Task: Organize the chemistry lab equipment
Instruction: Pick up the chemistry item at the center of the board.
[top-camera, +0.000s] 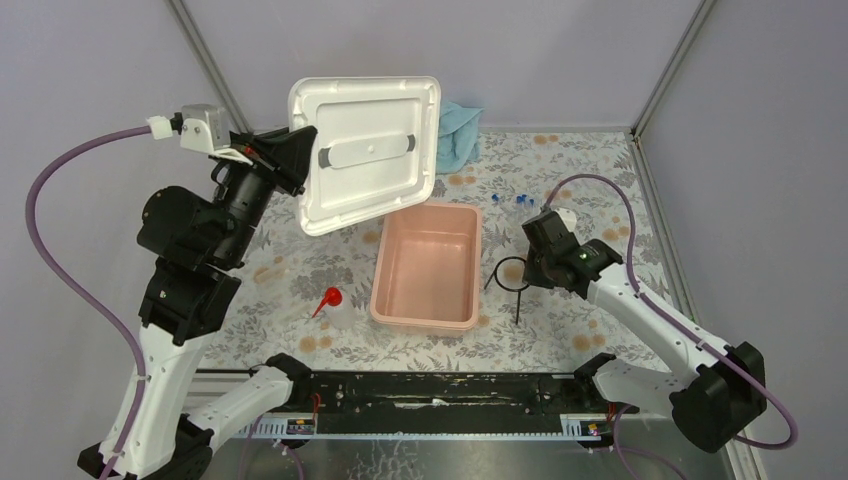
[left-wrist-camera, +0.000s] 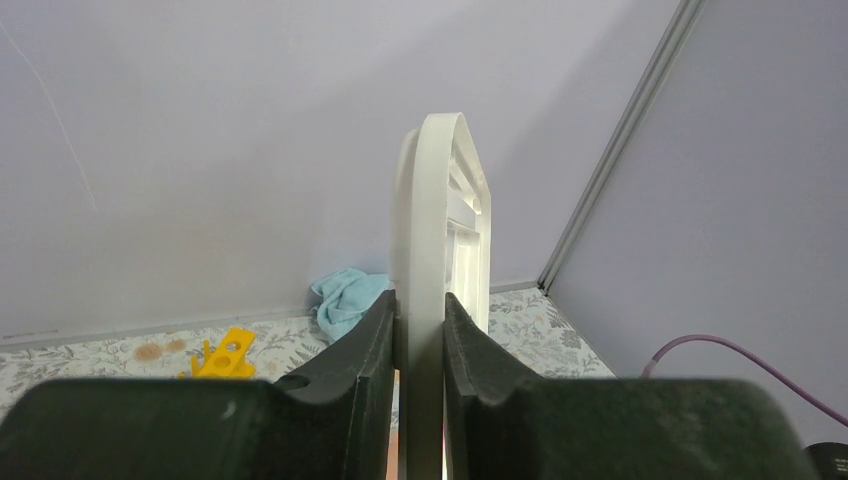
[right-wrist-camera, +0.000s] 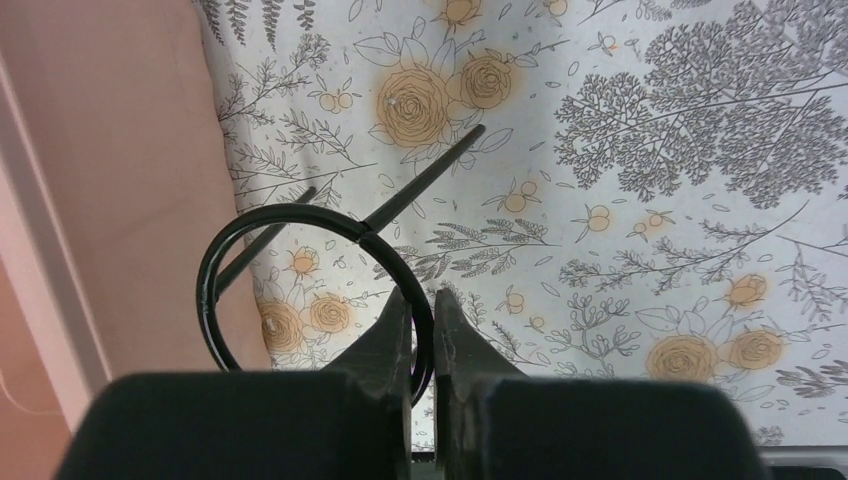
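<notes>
Left gripper (left-wrist-camera: 420, 305) raised at 10 o'clock of pink bin (top-camera: 425, 322), jaws clamped narrow on edge of white lid (top-camera: 370, 150), lid tilted above the table. Right gripper (right-wrist-camera: 422, 300) at 3 o'clock of bin, jaws pinched nearly together on black wire ring (right-wrist-camera: 290, 209), ring just beside bin wall. Red-spouted bottle (top-camera: 335, 308) at 8 o'clock; blue-capped tubes (top-camera: 522, 200) at 1 o'clock
</notes>
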